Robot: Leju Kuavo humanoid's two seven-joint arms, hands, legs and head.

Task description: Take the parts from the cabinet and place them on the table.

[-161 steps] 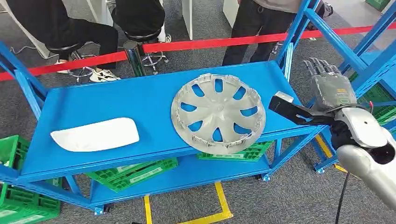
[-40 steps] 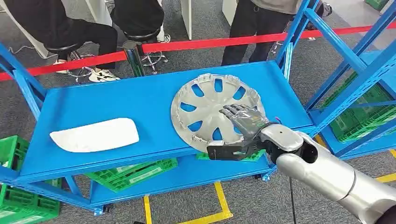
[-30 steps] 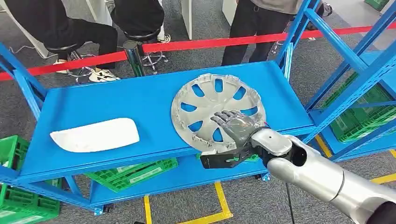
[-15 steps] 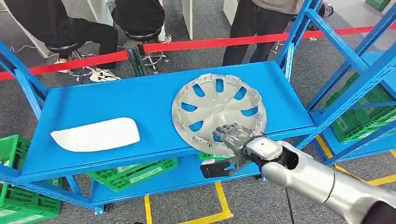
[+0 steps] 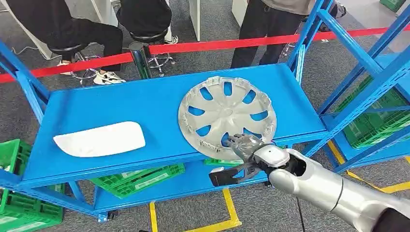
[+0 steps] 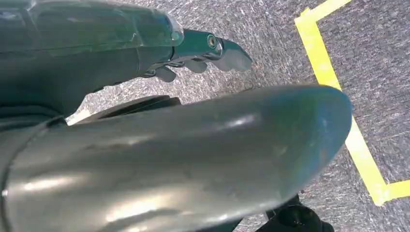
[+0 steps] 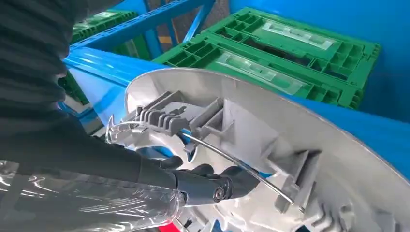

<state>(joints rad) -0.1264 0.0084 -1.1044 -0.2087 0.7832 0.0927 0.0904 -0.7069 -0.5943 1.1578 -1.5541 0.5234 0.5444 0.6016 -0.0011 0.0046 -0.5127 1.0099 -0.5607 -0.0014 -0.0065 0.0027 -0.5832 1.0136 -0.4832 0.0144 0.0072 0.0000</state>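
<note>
A silver hubcap [image 5: 227, 118] lies inner side up on the blue cabinet shelf [image 5: 121, 106], its near rim overhanging the front edge. My right hand [image 5: 244, 147] reaches over that near rim. Its fingers [image 7: 208, 186] rest on the hubcap [image 7: 300, 140] beside a wire ring and clips, and the wrist camera juts out apart below the shelf edge. A white curved part [image 5: 99, 139] lies at the shelf's left end. My left hand [image 6: 121, 48] hangs over grey floor and holds nothing.
Green crates [image 5: 140, 176] sit on the lower shelf and on the floor at left [image 5: 14, 212]. A red barrier [image 5: 193, 46] and people stand beyond the cabinet. Another blue rack [image 5: 367, 63] rises at right. Yellow tape [image 6: 333, 87] marks the floor.
My right hand swung in from the right, then slid across the hubcap toward its near rim. The hubcap and the white part have stayed in place.
</note>
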